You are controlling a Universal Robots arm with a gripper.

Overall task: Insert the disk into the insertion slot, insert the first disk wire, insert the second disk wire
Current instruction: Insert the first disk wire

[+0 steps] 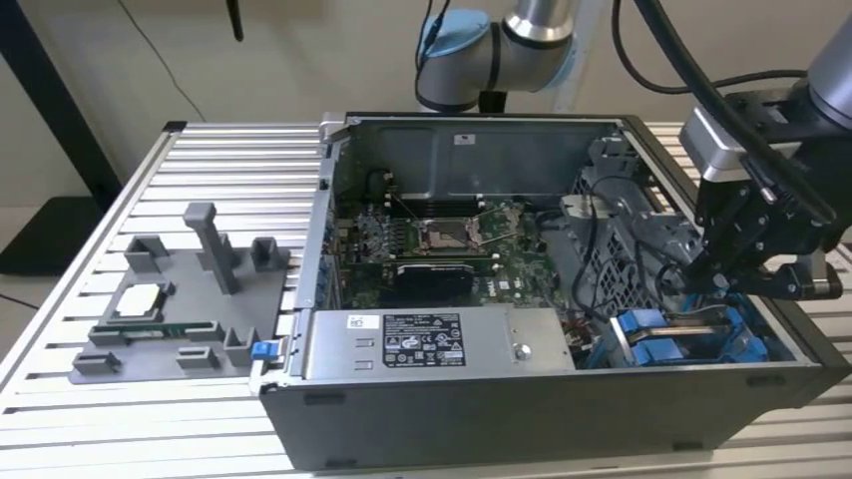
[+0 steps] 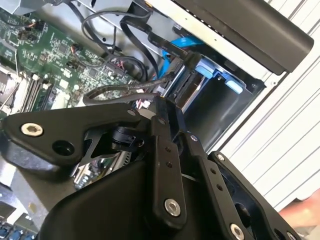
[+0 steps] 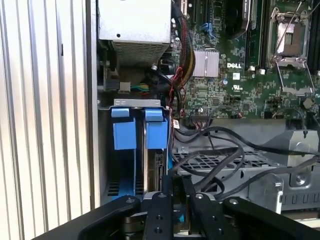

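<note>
We've got the gripper [image 3: 177,202] sitting right up close to the insertion slot [image 3: 131,103]. Its two blue tabs [image 3: 124,134] stand side by side, just inside the case wall [image 3: 91,100] that runs along the ribbed bench [image 3: 45,125]. Black cables [image 3: 215,131] loop over the perforated cage [image 3: 280,161] beside it. Past the slot we see the grey power-supply box [image 3: 135,20] and the green motherboard [image 3: 240,80].

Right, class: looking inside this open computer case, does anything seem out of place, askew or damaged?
Nothing looks damaged or spilled. The one untidy thing is the black cables, lying in loose loops across the perforated grey cage beside the insertion slot; where they end is unclear.
</note>
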